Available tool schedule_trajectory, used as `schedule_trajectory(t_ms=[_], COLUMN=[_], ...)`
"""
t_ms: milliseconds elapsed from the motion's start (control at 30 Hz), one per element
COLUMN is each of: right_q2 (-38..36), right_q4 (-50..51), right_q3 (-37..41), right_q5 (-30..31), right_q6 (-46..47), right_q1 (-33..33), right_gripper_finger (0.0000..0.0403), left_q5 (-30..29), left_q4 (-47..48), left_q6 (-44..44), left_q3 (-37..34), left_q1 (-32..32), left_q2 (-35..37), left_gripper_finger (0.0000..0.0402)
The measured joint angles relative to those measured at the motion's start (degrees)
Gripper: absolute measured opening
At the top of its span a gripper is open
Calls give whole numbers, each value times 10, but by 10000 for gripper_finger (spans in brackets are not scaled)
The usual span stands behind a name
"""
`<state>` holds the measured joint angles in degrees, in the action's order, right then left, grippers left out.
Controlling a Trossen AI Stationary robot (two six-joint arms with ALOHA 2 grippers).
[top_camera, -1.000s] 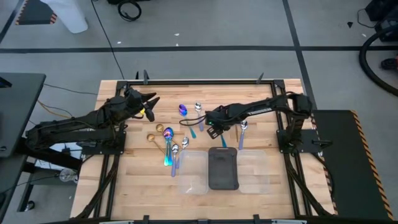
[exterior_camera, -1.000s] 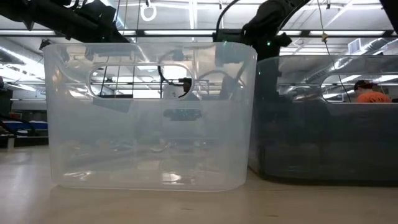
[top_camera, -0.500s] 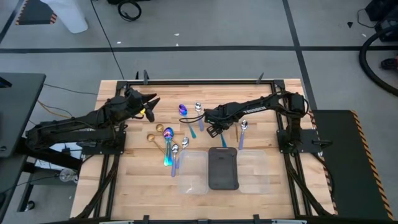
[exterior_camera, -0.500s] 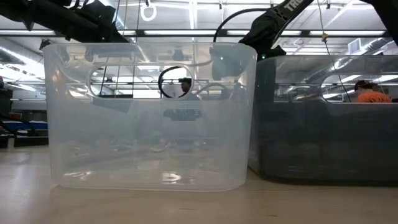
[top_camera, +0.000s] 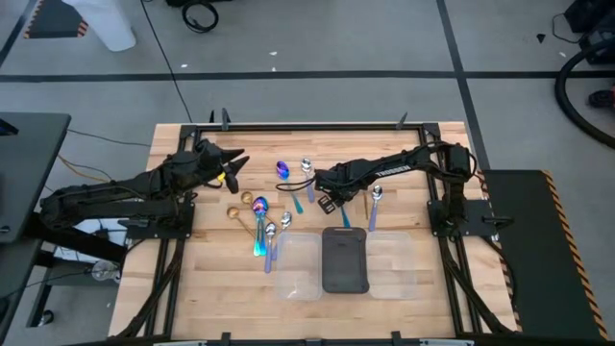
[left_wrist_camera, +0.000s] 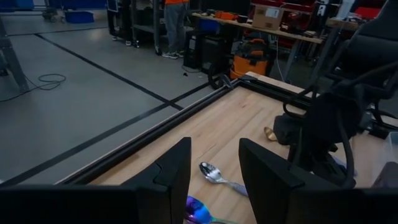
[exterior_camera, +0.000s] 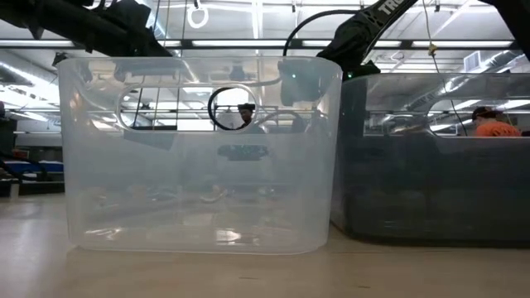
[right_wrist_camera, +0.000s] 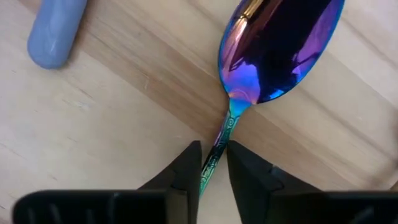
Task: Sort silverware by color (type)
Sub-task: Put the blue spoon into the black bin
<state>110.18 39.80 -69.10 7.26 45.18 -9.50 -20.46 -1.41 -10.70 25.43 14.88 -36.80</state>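
- Since a second ago your right gripper (right_wrist_camera: 213,160) has crept a little toward the table middle and dropped onto the spoons; its fingers have drawn in. The left arm has shifted slightly.
- Landmark: the dark tray (top_camera: 344,259), near table edge, between two clear trays (top_camera: 297,265).
- Right gripper: just beyond the dark tray, low over the wood. The right wrist view shows its two fingers pinched on the thin teal neck of an iridescent purple-blue spoon (right_wrist_camera: 273,53), which lies flat on the table (top_camera: 404,163), not yet lifted.
- My judgement: the neck is taken because it is the narrowest part and stands clear of the bowl; the flat lie leaves little else to get under.
- Left gripper (left_wrist_camera: 214,171): well away from the dark tray, toward the far left of the table, fingers apart, nothing between them. It waits.
- Remaining silverware: a loose cluster (top_camera: 264,226) just left of and beyond the dark tray, gold, silver and iridescent mixed; a silver spoon (top_camera: 375,204) lies just right of the gripper.
- Only the right wrist view shows the pinch; from above the arm hides it.
- The low view gives only tray walls (exterior_camera: 199,149) and the room; no spoon shows inside them.
- The left wrist view catches one silver spoon (left_wrist_camera: 214,175) ahead of its fingers.
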Motion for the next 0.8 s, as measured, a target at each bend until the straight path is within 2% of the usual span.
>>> schedule_trajectory(t_ms=[267, 800], right_q2=[2, 3], right_q4=[-2, -6], right_q3=[0, 0], right_q5=[-6, 6], right_q6=[-2, 8], right_q1=[0, 5], right_gripper_finger=[53, 52], left_q5=[0, 0], left_q4=[0, 3], left_q6=[3, 9], left_q3=[0, 0], left_q1=[-1, -1], left_q2=[0, 0], left_gripper_finger=[142, 142])
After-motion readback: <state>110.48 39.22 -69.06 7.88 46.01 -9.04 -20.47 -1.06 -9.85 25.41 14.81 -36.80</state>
